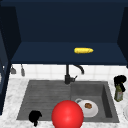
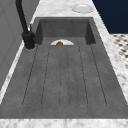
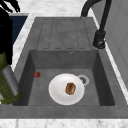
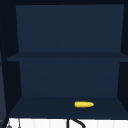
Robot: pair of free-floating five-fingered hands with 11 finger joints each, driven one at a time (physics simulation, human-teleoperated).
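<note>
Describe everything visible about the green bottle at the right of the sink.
The bottle is olive green with a grey label band round its body, which looks like glass. It stands upright on the marble counter to the right of the sink basin. The right hand sits over its top, fingers curled round the neck.

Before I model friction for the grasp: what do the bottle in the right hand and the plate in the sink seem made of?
The bottle looks like olive-green glass or plastic with a dull grey label band; the right hand grips its top. The plate looks like white glazed ceramic, smooth and evenly bright, though plastic is possible.
</note>
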